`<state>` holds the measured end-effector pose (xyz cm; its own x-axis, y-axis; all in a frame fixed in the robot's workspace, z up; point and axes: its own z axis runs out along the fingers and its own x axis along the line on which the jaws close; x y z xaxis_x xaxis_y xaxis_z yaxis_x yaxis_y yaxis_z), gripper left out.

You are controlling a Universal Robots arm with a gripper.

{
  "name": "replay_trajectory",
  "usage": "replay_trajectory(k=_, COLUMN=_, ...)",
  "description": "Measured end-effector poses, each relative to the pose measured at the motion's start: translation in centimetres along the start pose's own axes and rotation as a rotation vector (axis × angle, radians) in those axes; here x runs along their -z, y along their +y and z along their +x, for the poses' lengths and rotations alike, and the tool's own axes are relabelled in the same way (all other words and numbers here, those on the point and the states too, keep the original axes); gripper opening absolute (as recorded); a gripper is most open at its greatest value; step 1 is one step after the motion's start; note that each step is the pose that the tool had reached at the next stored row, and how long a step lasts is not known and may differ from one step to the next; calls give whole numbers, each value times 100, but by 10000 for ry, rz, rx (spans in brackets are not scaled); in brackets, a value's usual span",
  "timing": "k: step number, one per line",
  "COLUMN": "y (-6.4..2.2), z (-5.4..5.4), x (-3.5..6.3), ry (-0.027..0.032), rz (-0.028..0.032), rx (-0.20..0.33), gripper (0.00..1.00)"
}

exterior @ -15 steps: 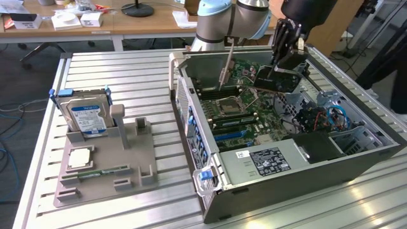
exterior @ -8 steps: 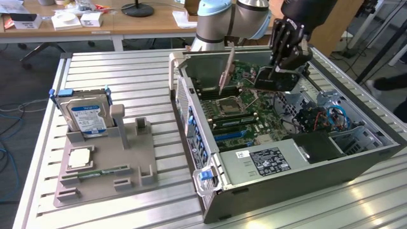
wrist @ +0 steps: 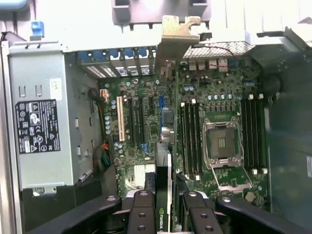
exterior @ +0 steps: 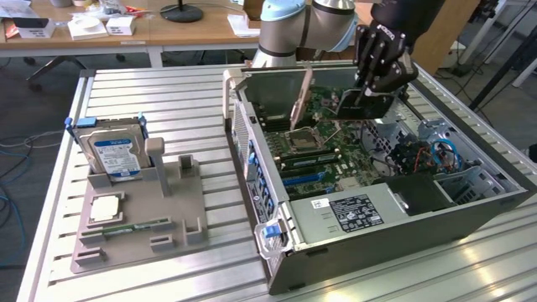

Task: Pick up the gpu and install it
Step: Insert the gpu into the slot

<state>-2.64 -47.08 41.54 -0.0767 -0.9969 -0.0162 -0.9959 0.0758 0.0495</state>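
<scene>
The gripper (exterior: pixel 366 94) (wrist: pixel 168 197) is hovering inside the open computer case (exterior: pixel 470 207), its jaws pinching the gpu (exterior: pixel 363 108) (wrist: pixel 168 161) edge-on over the motherboard (exterior: pixel 336 157) (wrist: pixel 139 161). The card's pale bracket (wrist: pixel 176 36) is hanging near the case's rear wall, with open room lying along both flat faces.

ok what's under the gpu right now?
The gpu, held edge-on in the hand, is over the motherboard. Expansion slots show on one side, memory slots and the CPU socket on the other. What lies directly beneath is covered by the card.
</scene>
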Motion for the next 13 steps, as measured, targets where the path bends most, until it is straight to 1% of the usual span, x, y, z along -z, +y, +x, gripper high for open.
replay_trajectory(k=2, y=-1, z=0, x=-1, ry=10, rz=-4, rx=235, gripper=27)
replay_trajectory(k=4, y=-1, z=0, x=-2, ry=13, rz=-4, rx=264, gripper=27)
replay_trajectory(k=5, y=-1, z=0, x=-3, ry=12, rz=2, rx=267, gripper=27)
replay_trajectory(k=6, y=-1, z=0, x=-5, ry=11, rz=34, rx=272, gripper=27)
replay_trajectory(k=8, y=0, z=0, x=-11, ry=8, rz=121, rx=298, gripper=27)
replay_trajectory(k=9, y=0, z=0, x=-14, ry=4, rz=177, rx=315, gripper=27)
replay_trajectory(k=12, y=1, z=0, x=-21, ry=-9, rz=386, rx=379, gripper=27)
replay_trajectory(k=13, y=1, z=0, x=-23, ry=-11, rz=436, rx=400, gripper=27)
